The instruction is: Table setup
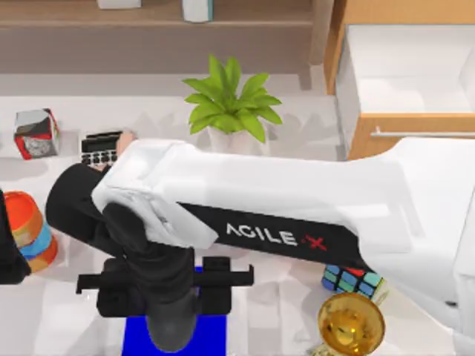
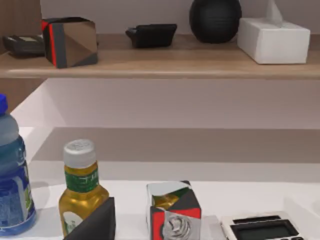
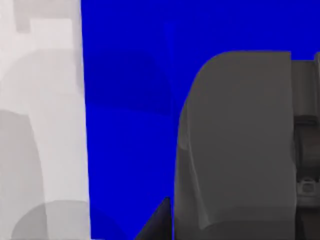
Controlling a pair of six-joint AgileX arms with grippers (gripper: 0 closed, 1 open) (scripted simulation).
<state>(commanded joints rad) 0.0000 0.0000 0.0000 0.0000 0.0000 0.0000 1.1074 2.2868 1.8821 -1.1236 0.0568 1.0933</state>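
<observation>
The right arm [image 1: 282, 215] stretches across the table [image 1: 297, 326] from the right, and its gripper [image 1: 167, 297] hangs over a flat, bright blue mat [image 1: 137, 337] at the front edge of the table, a bit left of centre. The mat is plain saturated blue, no pattern, with straight edges, and it lies flat on the white top; in the right wrist view the mat [image 3: 130, 125] takes up the middle, with a sharp straight border against the table [image 3: 40, 125] and a dark grey gripper part [image 3: 235, 140] sitting over it. Can't tell if that gripper's fingers are spread or pressed together, the wrist body hides them from above. The left arm [image 1: 7, 252] is just a dark bit at the left edge, next to a stack of coloured bowls [image 1: 30, 230]. Other stuff around: a potted plant [image 1: 230, 104] at the back centre, a calculator [image 1: 100, 148] and a mirrored cube [image 1: 35, 133] back left, a colour cube [image 1: 352, 282] and a gold trophy [image 1: 350, 325] front right. The left wrist view looks at a green tea bottle [image 2: 80, 190], a blue water bottle [image 2: 12, 185] and the mirrored cube [image 2: 172, 210], with a wooden shelf [image 2: 160, 62] behind.
</observation>
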